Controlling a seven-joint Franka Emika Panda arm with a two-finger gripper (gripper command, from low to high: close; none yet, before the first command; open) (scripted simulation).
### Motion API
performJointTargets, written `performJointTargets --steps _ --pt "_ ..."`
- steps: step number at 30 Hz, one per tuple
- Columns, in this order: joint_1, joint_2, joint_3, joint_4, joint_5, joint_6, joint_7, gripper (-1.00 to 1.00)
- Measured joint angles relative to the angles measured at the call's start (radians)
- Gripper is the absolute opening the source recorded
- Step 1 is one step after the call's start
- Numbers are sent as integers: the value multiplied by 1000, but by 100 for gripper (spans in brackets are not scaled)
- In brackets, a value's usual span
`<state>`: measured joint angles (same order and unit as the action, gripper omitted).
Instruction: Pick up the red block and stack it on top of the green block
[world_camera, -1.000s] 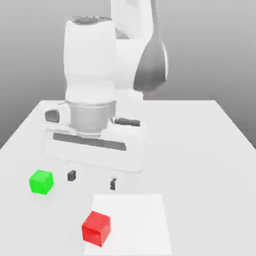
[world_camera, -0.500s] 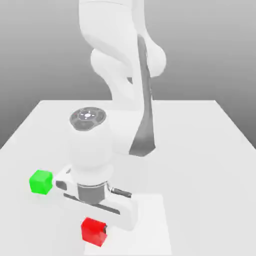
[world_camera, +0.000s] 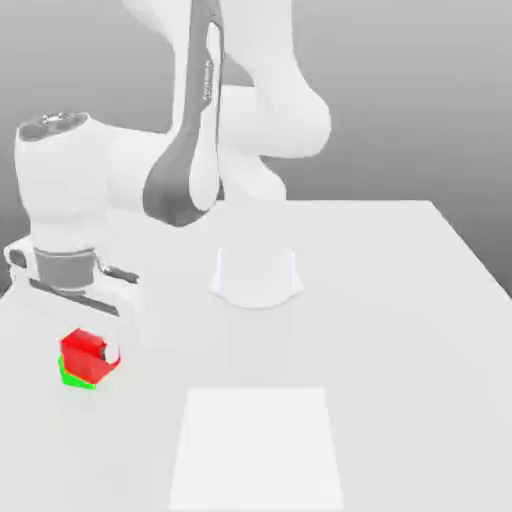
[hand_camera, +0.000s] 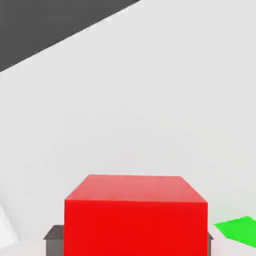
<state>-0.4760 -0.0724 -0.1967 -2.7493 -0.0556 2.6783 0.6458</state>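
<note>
My gripper (world_camera: 88, 354) is shut on the red block (world_camera: 83, 352), a small bright red cube, at the exterior view's left side of the table. Lower down and behind it in the exterior view is the green block (world_camera: 70, 377), of which just a thin strip peeks out at the red cube's lower edge. I cannot tell whether the two cubes touch. In the hand view the red block (hand_camera: 135, 215) is large and close, with a dark fingertip (hand_camera: 52, 238) against its side, and a corner of the green block (hand_camera: 238, 230) shows beyond it.
The white table (world_camera: 390, 300) carries a paler square patch (world_camera: 258, 450) near its front edge. The arm's round base (world_camera: 256, 276) stands mid-table, and the arm reaches from it over to the exterior view's left.
The gripper came down onto the red block at the front, closed on it, then carried it up and to the exterior view's left, toward the green block.
</note>
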Motion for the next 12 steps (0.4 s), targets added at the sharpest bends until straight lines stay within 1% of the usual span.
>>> performJointTargets --steps 2,4,6,9,10,12 --pt "-40 -51 -44 -42 -21 -8 -75 -100" --pt "-57 -40 -71 -62 -15 23 -125 -100" --pt "-54 18 -77 -64 21 83 -161 -100" --pt "-52 126 -57 -61 110 183 -226 -100" --pt "-56 152 -49 -60 135 206 -245 100" --pt "-56 152 -49 -60 135 206 -245 100"
